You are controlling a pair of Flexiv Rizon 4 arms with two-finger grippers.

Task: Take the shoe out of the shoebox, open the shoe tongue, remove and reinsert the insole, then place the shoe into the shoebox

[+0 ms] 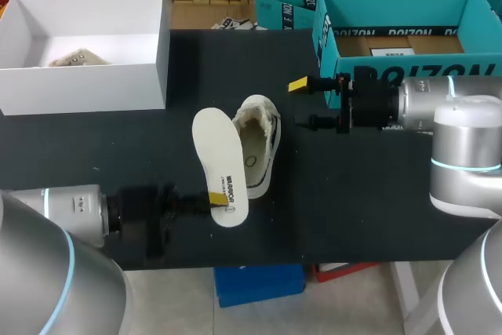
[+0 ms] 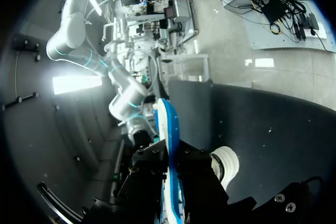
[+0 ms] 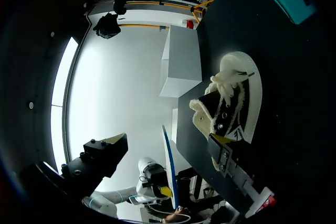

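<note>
Insole (image 1: 219, 164) is out of the shoe (image 1: 259, 143), its heel end pinched between the left fingers (image 1: 218, 198). It runs from there toward 12 o'clock, along the shoe's 9 o'clock side. The shoe lies on the table (image 1: 361, 194), well apart from the shoebox (image 1: 78, 88) at its 10 o'clock. The right fingers (image 1: 298, 84) are spread wide at the shoe's 2 o'clock, near it but not touching.

Reinsertion looks like the next step, and the main risk is probably the loose shoe. With nothing bracing it, a push from the insole's toe could slide or turn it across the table. The fleecy collar may also snag the toe and buckle the insole, since it is gripped only at the far end.

The head view shows only the insole's white top face. The left wrist view shows it edge-on (image 2: 167, 129) with a blue underside, clamped from both sides. The right wrist view shows the shoe's (image 3: 231, 103) laces and dark side, hidden from overhead. The right wrist view also shows that the insole clears the table.
</note>
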